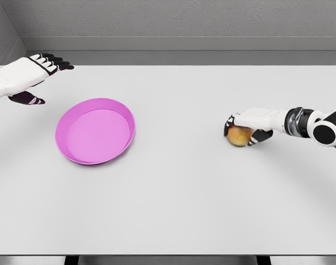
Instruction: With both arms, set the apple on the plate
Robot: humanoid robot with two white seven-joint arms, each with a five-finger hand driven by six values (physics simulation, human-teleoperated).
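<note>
A yellow-red apple (238, 136) sits on the white table at the right. My right hand (246, 129) reaches in from the right edge and covers the apple from above, fingers curled around it. The pink plate (110, 150) lies left of centre with nothing on it. My left hand (40, 72) hovers above the table's far left, up and left of the plate, fingers extended and thumb spread, holding nothing.
The white table (179, 199) spans the view, its front edge near the bottom of the picture. A grey wall runs behind its far edge.
</note>
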